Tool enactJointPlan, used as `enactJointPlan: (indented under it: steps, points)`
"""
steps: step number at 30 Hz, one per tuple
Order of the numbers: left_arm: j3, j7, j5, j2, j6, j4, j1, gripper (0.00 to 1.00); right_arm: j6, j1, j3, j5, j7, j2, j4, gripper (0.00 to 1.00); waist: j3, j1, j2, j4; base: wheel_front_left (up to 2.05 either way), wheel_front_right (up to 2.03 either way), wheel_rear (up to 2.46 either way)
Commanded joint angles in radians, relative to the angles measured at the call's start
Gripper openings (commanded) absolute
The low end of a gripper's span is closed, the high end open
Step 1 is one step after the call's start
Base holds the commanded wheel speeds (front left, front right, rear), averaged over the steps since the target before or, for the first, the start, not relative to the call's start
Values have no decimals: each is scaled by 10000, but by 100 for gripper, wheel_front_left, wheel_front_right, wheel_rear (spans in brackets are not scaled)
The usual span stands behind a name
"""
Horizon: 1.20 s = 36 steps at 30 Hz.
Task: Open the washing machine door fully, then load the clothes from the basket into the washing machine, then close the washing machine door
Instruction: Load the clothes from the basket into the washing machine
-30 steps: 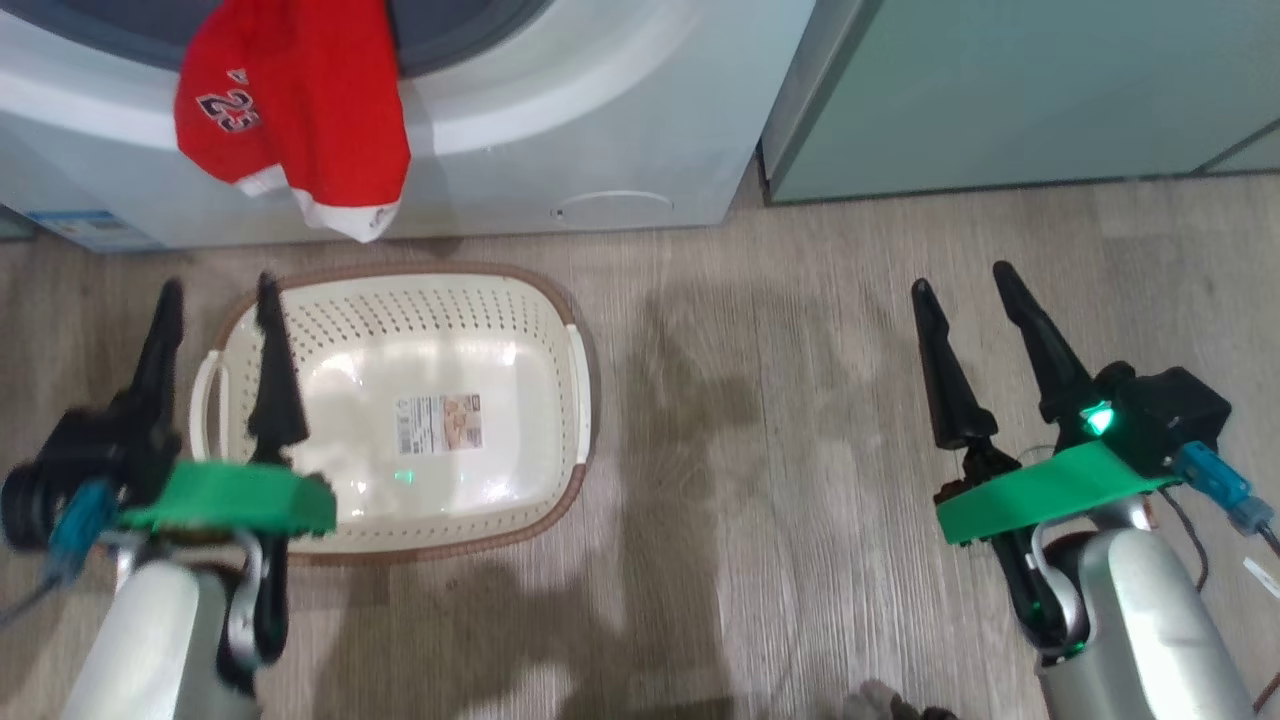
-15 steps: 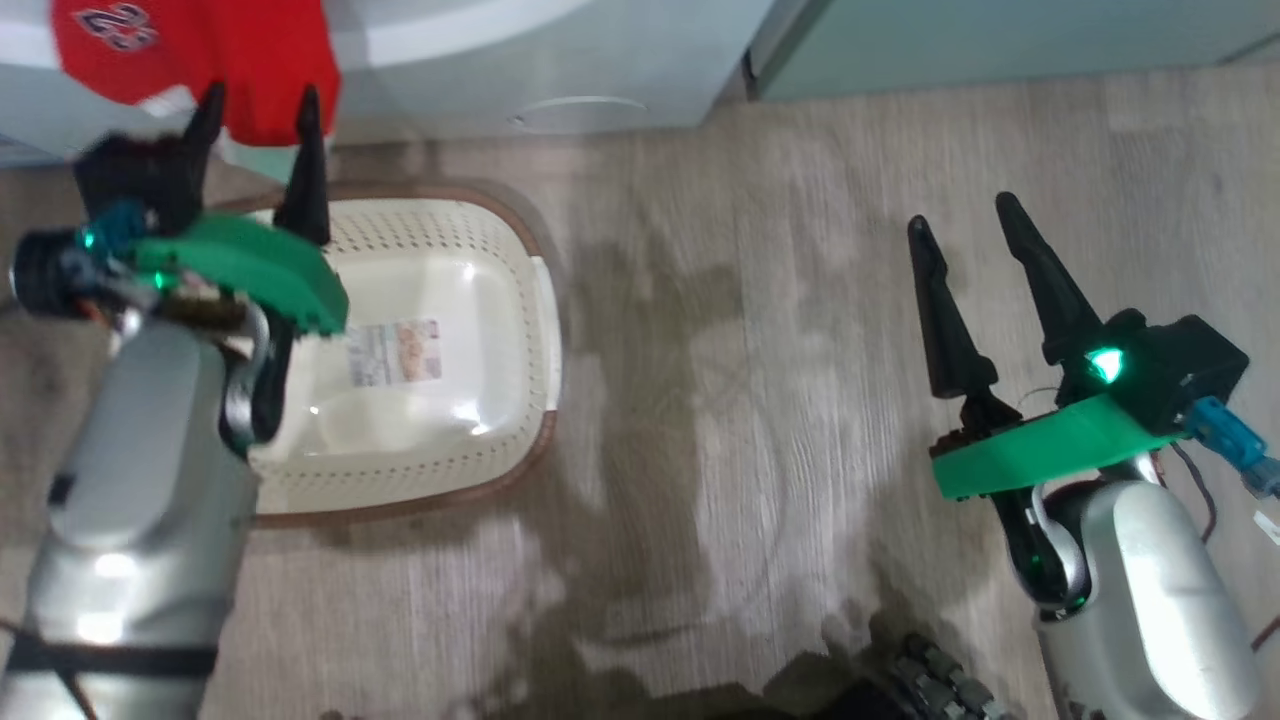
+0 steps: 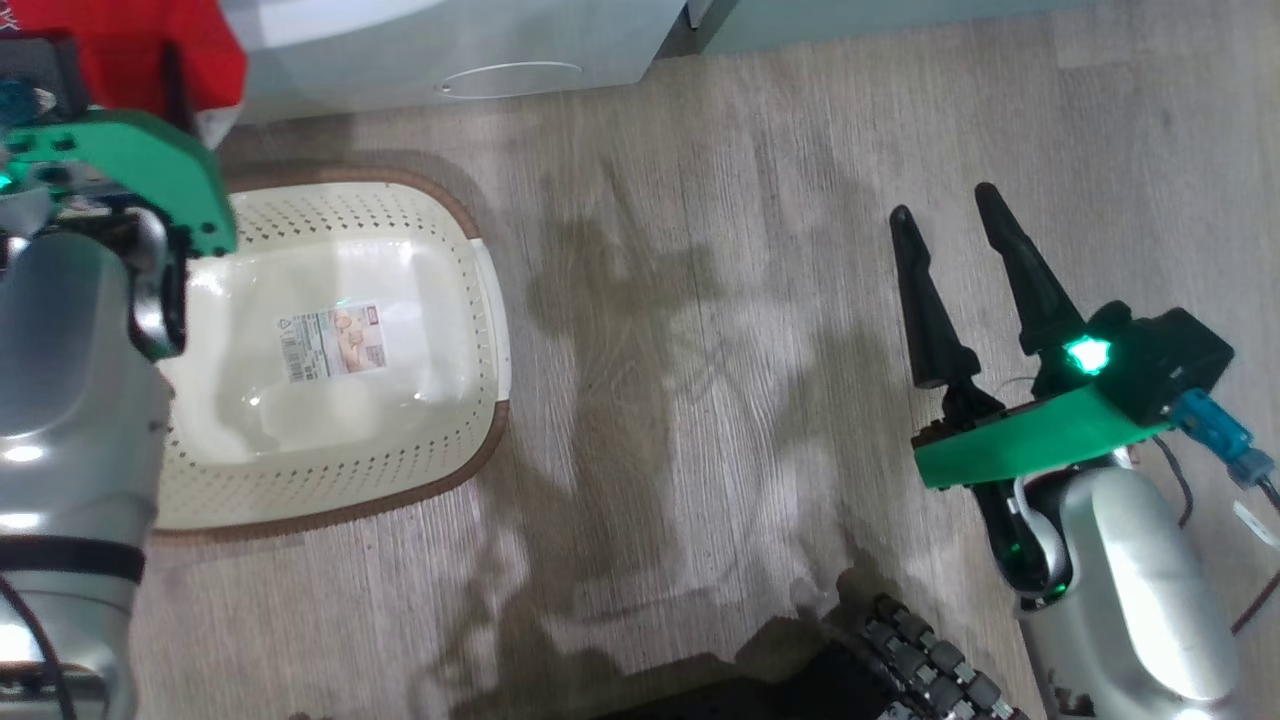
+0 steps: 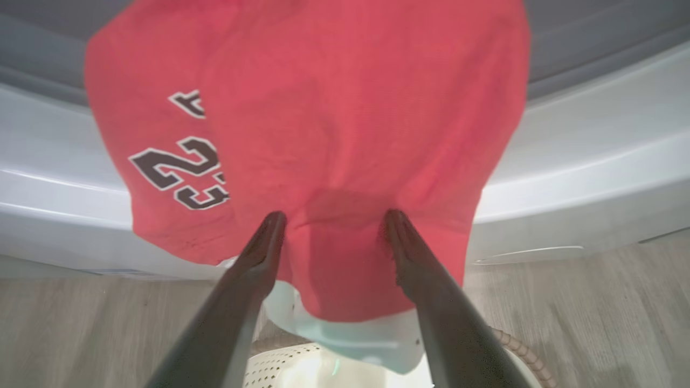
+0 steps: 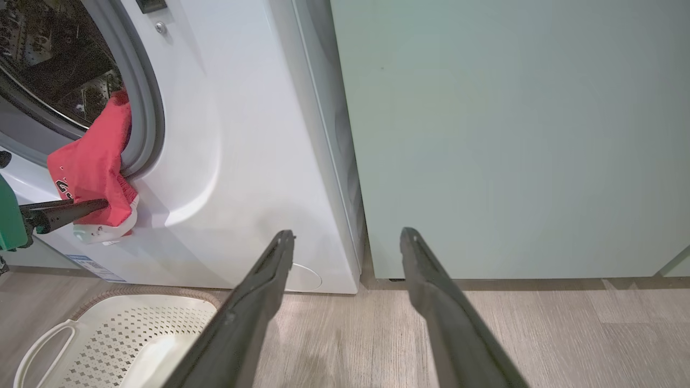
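Note:
A red garment [image 4: 323, 134] with a dark "23" and white trim hangs over the lower rim of the washing machine [image 4: 571, 172] opening. My left gripper [image 4: 334, 215] is open, and both fingertips rest against the hanging fabric. Seen from the right wrist, the clothes [image 5: 97, 167] spill out past the grey gasket [image 5: 146, 108] with a left finger [image 5: 64, 211] beside them. The cream basket [image 3: 330, 340] stands on the floor below with just its label inside. My right gripper [image 3: 945, 230] hangs open over bare floor, far right of the basket. The washing machine door is out of view.
A pale green cabinet [image 5: 512, 134] stands right next to the washing machine [image 5: 242, 161]. Grey wood-look floor [image 3: 700, 350] lies between the basket and my right arm. My dark base [image 3: 900, 660] shows at the bottom edge. The round filter cover [image 3: 510, 78] sits low on the machine.
My left arm has come down from the basket's left edge to the hanging red garment. The head camera has shifted, sliding the scene up and left. The right gripper has kept its pose.

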Motion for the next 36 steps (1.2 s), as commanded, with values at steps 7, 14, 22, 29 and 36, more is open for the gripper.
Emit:
enactJointPlan:
  steps: [7,14,22,29,36]
  points:
    - [278,-98,-41,559,-156,395,-569,51,0,-134,426,165,-218,-18,-33,100,35,-1,0,-123,0,0,0]
    - [155,-9,-130,566,-370,708,-816,0,0,-135,339,133,-297,-18,173,100,-62,-1,0,-110,0,0,0]
    - [-50,696,-286,645,-858,-710,-1403,0,0,-64,179,33,-297,-18,164,100,-212,-1,0,120,0,0,0]
    - [-76,2654,-462,1287,-1073,-2508,-2228,0,0,-194,516,266,-340,-18,155,100,-61,-1,0,-112,0,0,0]
    - [147,4160,-588,2128,-1089,-2463,-3064,0,0,-371,972,840,-466,-18,259,100,419,-1,0,-982,0,0,0]
